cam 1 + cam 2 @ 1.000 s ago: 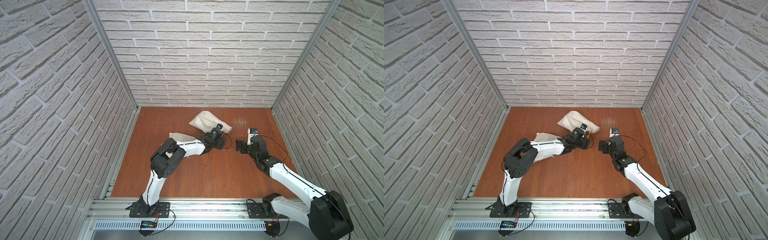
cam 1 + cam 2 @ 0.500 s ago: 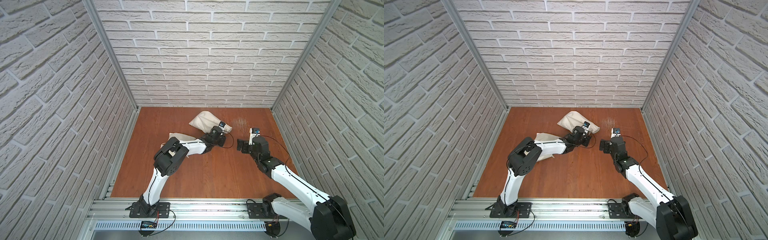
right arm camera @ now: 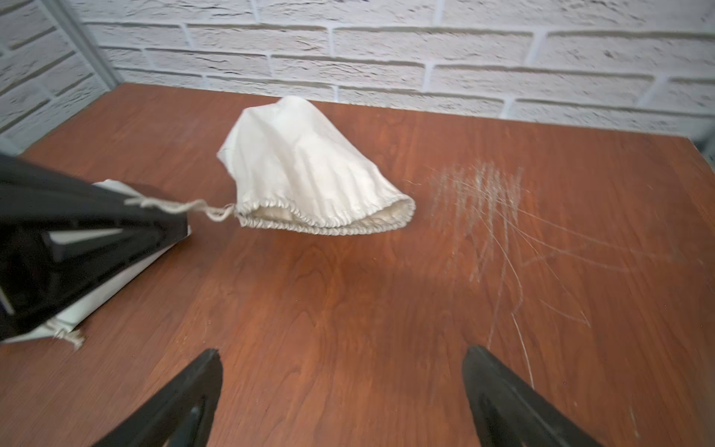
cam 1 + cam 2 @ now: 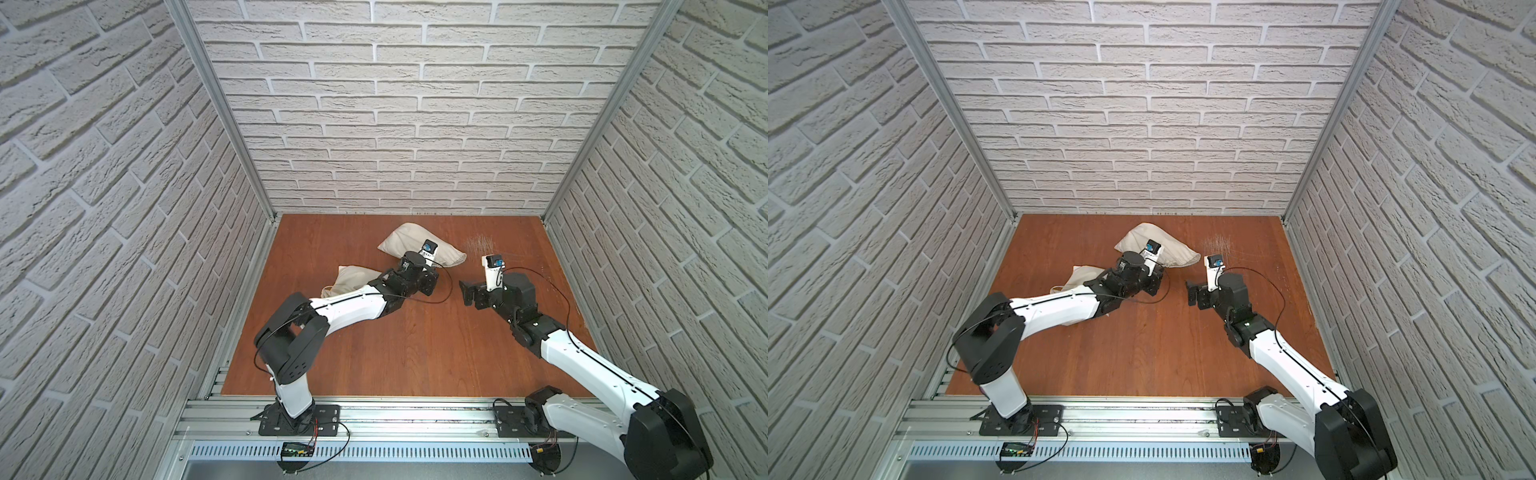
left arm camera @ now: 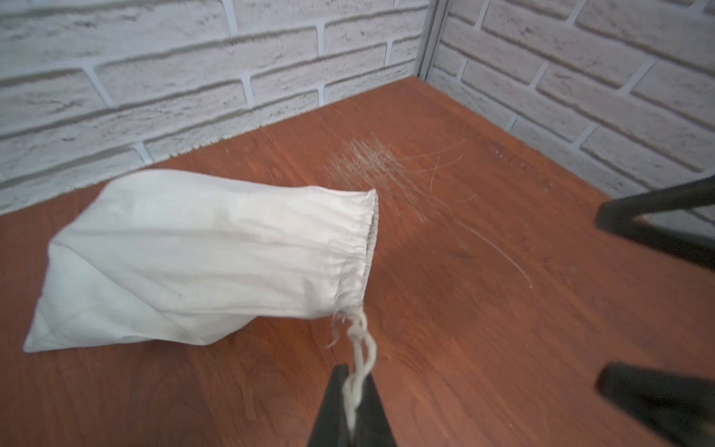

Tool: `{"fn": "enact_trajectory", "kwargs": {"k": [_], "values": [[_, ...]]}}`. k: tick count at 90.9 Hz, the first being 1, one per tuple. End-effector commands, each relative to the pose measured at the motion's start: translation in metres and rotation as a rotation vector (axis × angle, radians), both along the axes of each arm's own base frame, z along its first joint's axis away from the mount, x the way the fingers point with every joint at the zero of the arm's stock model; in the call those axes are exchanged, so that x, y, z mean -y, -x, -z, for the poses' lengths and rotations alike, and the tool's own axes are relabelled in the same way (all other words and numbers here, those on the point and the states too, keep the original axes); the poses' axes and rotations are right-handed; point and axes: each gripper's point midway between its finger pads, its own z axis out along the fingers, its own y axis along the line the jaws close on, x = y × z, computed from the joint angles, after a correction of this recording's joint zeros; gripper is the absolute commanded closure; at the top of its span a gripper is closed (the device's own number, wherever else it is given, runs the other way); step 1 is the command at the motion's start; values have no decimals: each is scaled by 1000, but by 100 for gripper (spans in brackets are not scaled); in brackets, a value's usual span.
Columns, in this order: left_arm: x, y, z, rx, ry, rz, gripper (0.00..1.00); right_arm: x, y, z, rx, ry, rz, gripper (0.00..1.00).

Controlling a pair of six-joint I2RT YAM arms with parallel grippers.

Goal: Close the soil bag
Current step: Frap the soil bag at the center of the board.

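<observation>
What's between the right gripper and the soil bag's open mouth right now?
Only bare table, as the right wrist view shows; the open right gripper faces the soil bag across it. The drawstring leads off sideways.

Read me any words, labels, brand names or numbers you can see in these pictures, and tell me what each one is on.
No text can be read anywhere.
Soil bag: plain cloth, no print showing.
Small black box below the front rail: greenish marks, too small to read.
</observation>
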Motion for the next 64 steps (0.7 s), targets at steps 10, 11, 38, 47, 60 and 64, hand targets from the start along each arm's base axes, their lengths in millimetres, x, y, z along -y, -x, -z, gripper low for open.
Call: {"fn": "enact_trajectory", "kwargs": {"k": [10,11,38,47,60,64], "values": [[-15,26,-18,-13,-22,29,100,-54,-4,-38,204,66,-237,0],[-15,27,-19,-13,-23,31,100,-56,-4,-39,210,67,-246,0],[-33,56,-56,17,6,45,100,-104,2,-59,354,57,-456,10],[-41,62,-64,21,4,36,100,-118,5,-66,387,57,-516,16],[-52,69,-71,21,6,21,100,-139,8,-81,425,50,-605,19],[-54,71,-75,24,14,17,100,-144,8,-84,426,50,-625,19]]}}
